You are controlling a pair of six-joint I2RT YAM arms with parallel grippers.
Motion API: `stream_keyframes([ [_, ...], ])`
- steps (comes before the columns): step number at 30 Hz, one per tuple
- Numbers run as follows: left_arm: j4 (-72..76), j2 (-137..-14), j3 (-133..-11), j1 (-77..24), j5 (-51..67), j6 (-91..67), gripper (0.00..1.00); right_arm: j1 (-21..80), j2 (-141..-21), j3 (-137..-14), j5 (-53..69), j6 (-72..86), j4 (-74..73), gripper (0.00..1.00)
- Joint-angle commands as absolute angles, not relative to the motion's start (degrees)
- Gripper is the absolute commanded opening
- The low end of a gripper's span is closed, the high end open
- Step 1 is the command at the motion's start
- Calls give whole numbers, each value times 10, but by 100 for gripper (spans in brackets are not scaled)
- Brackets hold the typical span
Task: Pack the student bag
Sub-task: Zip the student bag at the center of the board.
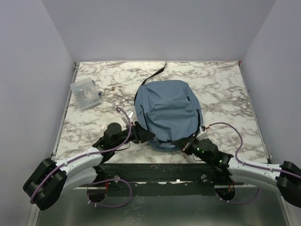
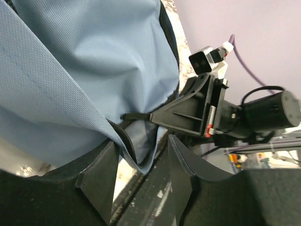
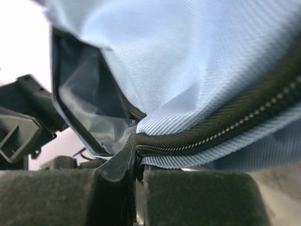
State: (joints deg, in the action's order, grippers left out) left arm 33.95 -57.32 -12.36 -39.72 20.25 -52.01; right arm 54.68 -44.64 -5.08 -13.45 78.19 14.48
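Observation:
The student bag is a dusty-blue backpack lying flat mid-table, with its open end at the near edge. My left gripper is at the bag's near left corner. In the left wrist view it is open, and the bag's blue fabric edge hangs loose between the two fingers. My right gripper is at the bag's near right corner. In the right wrist view it is shut on the bag's black zipper edge. The bag's opening gapes to the left.
A clear plastic box lies at the far left of the marble table, with small white items beside it. A black strap trails from the bag's far end. The table's near edge runs just below both grippers.

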Motion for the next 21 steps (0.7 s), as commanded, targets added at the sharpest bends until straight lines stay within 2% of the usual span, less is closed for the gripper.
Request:
stream_keyframes([
  [1,270,-534,-119,-399,259,-610,51,542,-469,40,-177,496,638,1],
  [4,267,-509,-106,-393,256,-639,52,542,-493,41,-133,407,690,1],
  [7,253,-468,-76,-390,215,-660,59,542,-503,56,-126,375,741,1],
  [11,200,-410,-47,-382,188,-673,63,543,-498,80,-145,365,775,1],
  [16,128,-339,-87,-379,203,-603,61,543,-436,88,-137,366,691,1],
  [21,32,-350,-220,-377,227,-489,62,542,-354,79,-139,352,585,1],
])
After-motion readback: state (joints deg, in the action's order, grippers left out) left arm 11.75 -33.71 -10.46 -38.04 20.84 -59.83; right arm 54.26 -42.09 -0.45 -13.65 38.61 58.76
